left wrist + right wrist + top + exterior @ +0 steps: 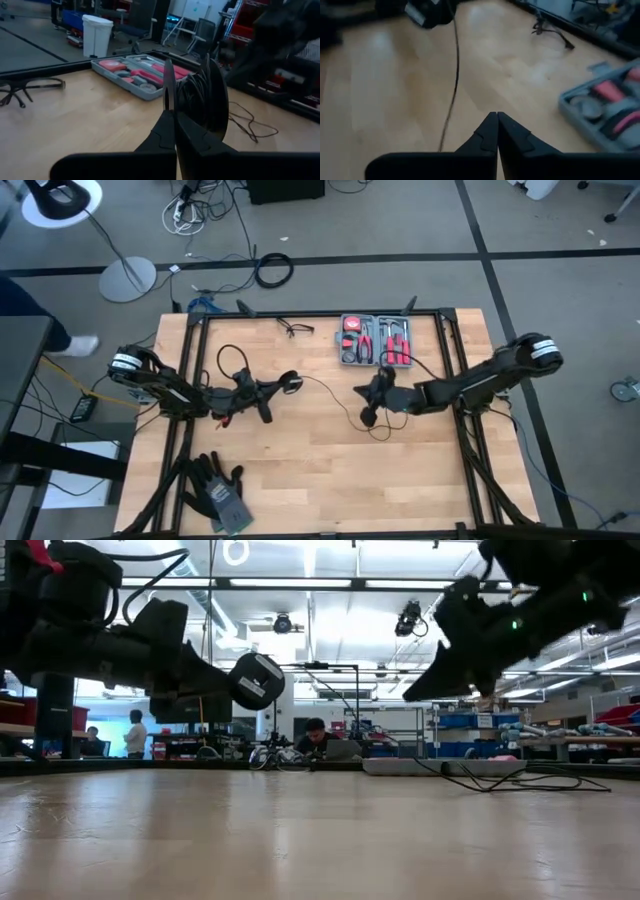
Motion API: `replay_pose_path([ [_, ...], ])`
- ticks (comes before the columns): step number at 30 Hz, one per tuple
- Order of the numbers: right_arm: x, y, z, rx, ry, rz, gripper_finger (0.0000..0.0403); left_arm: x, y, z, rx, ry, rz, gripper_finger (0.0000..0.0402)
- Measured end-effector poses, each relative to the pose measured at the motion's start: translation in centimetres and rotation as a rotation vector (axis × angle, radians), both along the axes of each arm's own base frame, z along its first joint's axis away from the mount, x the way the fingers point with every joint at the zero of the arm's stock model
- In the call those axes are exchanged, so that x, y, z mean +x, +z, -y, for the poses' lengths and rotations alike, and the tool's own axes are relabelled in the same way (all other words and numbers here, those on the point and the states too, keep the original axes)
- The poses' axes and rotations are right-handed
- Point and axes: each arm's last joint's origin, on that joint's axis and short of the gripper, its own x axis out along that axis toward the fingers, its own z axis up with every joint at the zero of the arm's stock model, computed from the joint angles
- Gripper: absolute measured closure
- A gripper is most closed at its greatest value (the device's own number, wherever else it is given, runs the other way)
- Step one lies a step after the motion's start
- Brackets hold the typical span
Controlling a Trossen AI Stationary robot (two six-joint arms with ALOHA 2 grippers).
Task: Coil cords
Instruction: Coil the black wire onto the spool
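The left end effector (172, 107) is pressed on the puck (212, 100); the right end effector (497, 120) is closed empty. Winding is judged underway; next, the cord (335, 388) must be regrasped.

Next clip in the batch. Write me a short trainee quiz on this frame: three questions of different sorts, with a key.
1. True or false: the left gripper is shut on the puck at the end of the thin cable.
2. Multiple choice: where does the grey tool case lie? A) near the far edge of the table, B) beside the gloves, C) on the floor.
3. Fill in: the right gripper is ____, with the cable running beside its fingertips.

Key: 1 true. 2 A. 3 shut.
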Motion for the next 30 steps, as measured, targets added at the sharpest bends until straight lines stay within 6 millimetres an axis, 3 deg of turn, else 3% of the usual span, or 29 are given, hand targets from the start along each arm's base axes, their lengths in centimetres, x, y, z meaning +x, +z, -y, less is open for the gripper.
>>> replay_pose_path([
  [3, 0.6, -1.7, -0.3, 0.058, -0.02, 0.089, 0.0399, 0.5, 0.4, 0.1, 0.022, -0.003, 0.007, 0.0401],
  [6, 2.0, -2.7, -0.9, 0.003, -0.042, 0.045, 0.0401, 0.9, 0.7, 0.1, 0.038, -0.003, 0.014, 0.0401],
  [12, 4.8, -1.5, -2.1, -0.211, -0.232, -0.046, 0.0401, 1.6, 1.2, 0.2, 0.005, 0.039, 0.04, 0.0401],
  [17, 4.9, -1.4, -1.9, -0.197, -0.278, -0.105, 0.0401, 2.6, 1.5, 0.8, 0.041, 0.123, -0.015, 0.0401],
  [26, 4.6, -1.8, -3.2, -0.175, -0.023, -0.213, 0.0389, 5.6, 2.7, 2.2, 0.156, 0.038, -0.162, 0.0401],
  [30, 4.6, -1.7, -3.1, -0.192, -0.057, -0.198, 0.0378, 6.3, 3.4, 2.4, 0.19, 0.022, -0.163, 0.0401],
])
